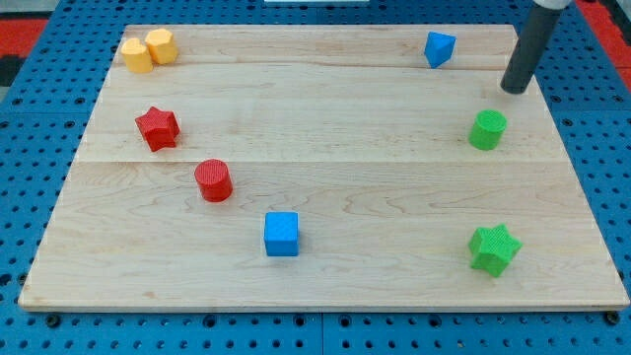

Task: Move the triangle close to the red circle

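Note:
The blue triangle point(440, 48) lies near the view's top right on the wooden board point(325, 276). The red circle point(213, 180) stands left of the middle, far from the triangle. My tip point(512, 90) is at the right side of the board, to the right of and a little below the triangle, apart from it. It is just beyond and to the right of the green circle point(487, 129) without touching it.
A red star point(157, 127) sits up-left of the red circle. Two yellow blocks point(148, 51) touch each other at the top left corner. A blue cube point(281, 234) lies at the bottom middle. A green star point(493, 248) lies at the bottom right.

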### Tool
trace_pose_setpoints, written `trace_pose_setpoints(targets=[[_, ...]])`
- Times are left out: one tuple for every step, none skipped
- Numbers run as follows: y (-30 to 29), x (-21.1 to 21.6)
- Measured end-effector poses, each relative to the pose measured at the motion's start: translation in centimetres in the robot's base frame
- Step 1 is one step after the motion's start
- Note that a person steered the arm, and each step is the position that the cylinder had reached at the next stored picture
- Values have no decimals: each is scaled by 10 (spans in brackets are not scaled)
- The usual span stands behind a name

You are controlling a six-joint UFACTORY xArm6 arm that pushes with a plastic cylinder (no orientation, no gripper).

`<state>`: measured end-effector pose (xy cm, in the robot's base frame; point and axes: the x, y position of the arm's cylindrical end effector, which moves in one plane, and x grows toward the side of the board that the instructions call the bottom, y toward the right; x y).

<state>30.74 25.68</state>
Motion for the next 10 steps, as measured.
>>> trace_pose_setpoints(targets=[[-3,-61],[-61,-75],[-180,-71],[-250,-34],[-237,-26],[-226,-62],[-161,-70],[-152,-33],[-281,-13],[-292,-18]])
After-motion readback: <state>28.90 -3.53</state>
